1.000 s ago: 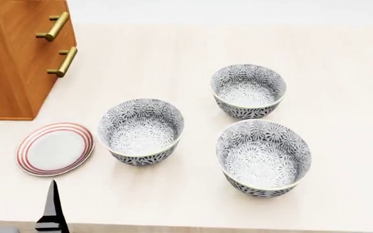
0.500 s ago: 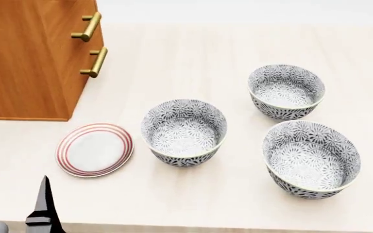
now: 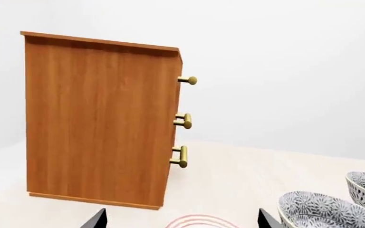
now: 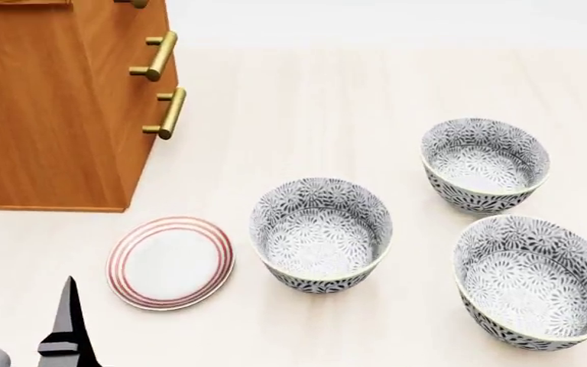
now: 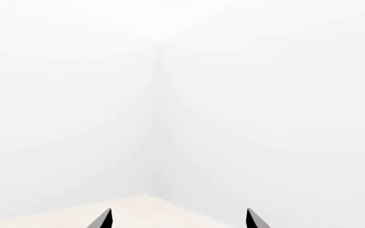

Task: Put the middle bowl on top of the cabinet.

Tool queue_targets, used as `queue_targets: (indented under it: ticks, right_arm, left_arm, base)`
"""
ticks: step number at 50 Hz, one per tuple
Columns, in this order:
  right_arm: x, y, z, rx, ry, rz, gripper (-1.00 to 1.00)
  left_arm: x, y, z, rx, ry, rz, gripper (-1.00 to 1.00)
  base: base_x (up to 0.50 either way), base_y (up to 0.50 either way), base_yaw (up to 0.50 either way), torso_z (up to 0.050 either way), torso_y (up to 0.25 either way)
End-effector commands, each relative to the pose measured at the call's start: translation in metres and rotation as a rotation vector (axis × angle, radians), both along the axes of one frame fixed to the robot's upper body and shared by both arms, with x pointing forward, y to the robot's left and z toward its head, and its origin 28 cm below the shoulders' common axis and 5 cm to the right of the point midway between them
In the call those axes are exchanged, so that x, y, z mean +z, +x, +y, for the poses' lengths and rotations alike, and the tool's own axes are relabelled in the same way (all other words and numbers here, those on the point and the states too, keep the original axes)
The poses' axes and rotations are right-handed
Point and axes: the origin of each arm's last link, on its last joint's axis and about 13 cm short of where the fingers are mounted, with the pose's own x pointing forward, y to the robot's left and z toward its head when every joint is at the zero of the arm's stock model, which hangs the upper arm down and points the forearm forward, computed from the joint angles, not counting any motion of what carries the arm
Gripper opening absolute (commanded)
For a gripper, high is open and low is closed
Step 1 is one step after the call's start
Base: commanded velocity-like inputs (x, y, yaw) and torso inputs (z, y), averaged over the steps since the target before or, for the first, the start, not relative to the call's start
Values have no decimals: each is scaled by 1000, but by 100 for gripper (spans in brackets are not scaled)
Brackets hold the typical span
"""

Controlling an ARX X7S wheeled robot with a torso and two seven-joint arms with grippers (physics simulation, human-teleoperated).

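Note:
Three identical white bowls with a dark-grey petal pattern stand in a triangle on the pale table: one next to the plate [image 4: 321, 233], one farther back [image 4: 484, 164], one nearest at the right [image 4: 533, 279]. Which is the middle bowl I cannot tell. The orange-brown cabinet [image 4: 49, 115] with brass handles stands at the far left, also in the left wrist view [image 3: 97, 123]. My left gripper [image 4: 18, 325] is open and empty at the lower left, short of the plate; in its wrist view [image 3: 181, 221] two bowls [image 3: 322, 211] show. My right gripper [image 5: 177, 219] is open, facing a bare wall.
A flat white plate with red rings [image 4: 171, 262] lies between the cabinet and the nearest-left bowl, its rim showing in the left wrist view [image 3: 217, 221]. The table's front edge runs just below my left gripper.
The head view has shifted: cabinet, plate and bowls all slid right and down in the picture, and more of the cabinet shows. Nothing on the table has moved; the left gripper stays open.

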Motion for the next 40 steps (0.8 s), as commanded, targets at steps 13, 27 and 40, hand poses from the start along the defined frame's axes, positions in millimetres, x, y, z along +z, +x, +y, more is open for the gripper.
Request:
queue_targets:
  ticks: [13,27,40]
  right_arm:
    - [4,-7,-2,-57,-24,-14,100]
    - [3,-9,-2,-47,-22,-14,100]
    - [4,-10,-3,-62,-29,-27,100]
  left_arm:
    - [6,-4,2,0,-14,-2,100]
    - [6,-5,2,-3,-10,0,100]
    - [6,-5,2,-1,-13,0,100]
  base:
    - [77,0,0,0,0]
    - [353,0,0,0,0]
    - [186,0,0,0,0]
